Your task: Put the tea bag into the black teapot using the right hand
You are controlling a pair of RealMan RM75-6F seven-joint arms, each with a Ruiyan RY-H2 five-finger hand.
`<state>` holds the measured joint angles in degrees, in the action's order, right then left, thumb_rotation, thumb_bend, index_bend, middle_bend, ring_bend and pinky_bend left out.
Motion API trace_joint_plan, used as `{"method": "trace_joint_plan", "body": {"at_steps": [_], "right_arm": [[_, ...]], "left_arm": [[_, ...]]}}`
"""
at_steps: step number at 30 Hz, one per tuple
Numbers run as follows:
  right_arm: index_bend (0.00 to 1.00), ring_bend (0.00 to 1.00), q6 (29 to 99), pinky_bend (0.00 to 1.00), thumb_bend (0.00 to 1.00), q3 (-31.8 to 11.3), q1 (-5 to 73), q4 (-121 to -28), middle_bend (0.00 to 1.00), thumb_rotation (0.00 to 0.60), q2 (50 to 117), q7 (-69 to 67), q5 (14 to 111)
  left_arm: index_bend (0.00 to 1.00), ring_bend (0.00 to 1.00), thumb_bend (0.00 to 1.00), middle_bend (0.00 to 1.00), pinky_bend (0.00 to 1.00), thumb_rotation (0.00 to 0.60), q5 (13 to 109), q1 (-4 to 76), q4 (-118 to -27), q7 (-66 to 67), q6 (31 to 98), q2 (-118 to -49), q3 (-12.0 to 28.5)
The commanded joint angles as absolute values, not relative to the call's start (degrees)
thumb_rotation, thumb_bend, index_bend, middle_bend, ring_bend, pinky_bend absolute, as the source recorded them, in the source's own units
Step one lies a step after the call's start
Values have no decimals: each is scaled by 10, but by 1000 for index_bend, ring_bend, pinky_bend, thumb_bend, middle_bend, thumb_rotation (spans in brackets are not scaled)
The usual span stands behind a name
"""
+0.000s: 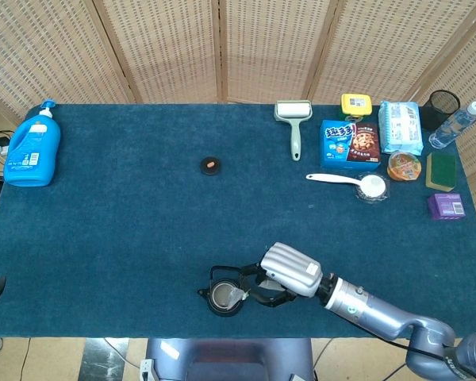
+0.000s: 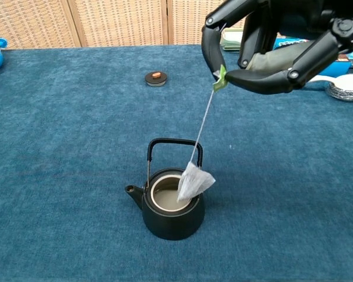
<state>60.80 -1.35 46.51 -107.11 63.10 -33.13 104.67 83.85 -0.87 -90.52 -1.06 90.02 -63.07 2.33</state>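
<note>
In the head view, the right hand [image 1: 284, 274] reaches in from the lower right over the near edge of the blue worktop [image 1: 143, 222], its dark fingers [image 1: 258, 294] curled just beside the black teapot [image 1: 224, 295]. The tea bag [image 1: 239, 292] shows as a pale scrap over the pot's right rim. The teapot lid [image 1: 211, 165] lies well apart on the cloth. At the far left stands a blue detergent bottle [image 1: 33, 147]; on the right side are a lint roller [image 1: 293, 123], a cookie box [image 1: 349, 143] and a white spoon [image 1: 349, 182]. The left hand shows only in part, at the left edge of this picture

In the chest view, the right hand [image 2: 276, 44] hangs above and to the right of the black teapot [image 2: 172, 205], fingers [image 2: 259, 79] pinched together on the green tag [image 2: 220, 78] of the string. The string runs down and left to the tea bag [image 2: 193, 182], which is tilted, its lower corner dipping into the open mouth and its body leaning on the right rim below the upright handle
</note>
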Motion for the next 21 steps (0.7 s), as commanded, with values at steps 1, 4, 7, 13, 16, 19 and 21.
{"method": "trace_joint_plan", "body": {"at_steps": [1, 4, 7, 13, 16, 19, 21], "right_arm": [[576, 1000, 605, 1000, 549, -13, 468, -1067, 1000, 600, 637, -332, 1042], [576, 1000, 603, 1000, 551, -14, 471, -1063, 1000, 600, 644, -330, 1037], [576, 1000, 595, 1000, 551, -13, 475, -1057, 1000, 600, 655, -329, 1032], [577, 1000, 588, 1000, 550, -11, 481, -1051, 1000, 600, 671, -322, 1026], [577, 1000, 583, 1000, 550, -7, 482, -1048, 1000, 600, 677, -319, 1024], [577, 1000, 582, 1000, 550, -3, 482, -1042, 1000, 600, 683, -317, 1023], [577, 1000, 580, 1000, 550, 1, 482, -1039, 1000, 600, 688, -317, 1022]], "left_arm": [[128, 54, 364, 127, 107, 600, 838, -9, -903, -13, 899, -632, 23], [128, 54, 364, 127, 107, 600, 837, -9, -901, -14, 898, -632, 23], [129, 54, 364, 127, 108, 600, 837, -10, -899, -16, 897, -633, 23], [128, 54, 364, 127, 107, 600, 838, -11, -897, -18, 898, -632, 24], [128, 54, 365, 127, 107, 600, 841, -12, -899, -17, 901, -631, 23], [128, 54, 364, 127, 108, 600, 843, -11, -902, -16, 898, -630, 21], [128, 54, 365, 127, 108, 600, 845, -10, -904, -15, 893, -630, 18]]}}
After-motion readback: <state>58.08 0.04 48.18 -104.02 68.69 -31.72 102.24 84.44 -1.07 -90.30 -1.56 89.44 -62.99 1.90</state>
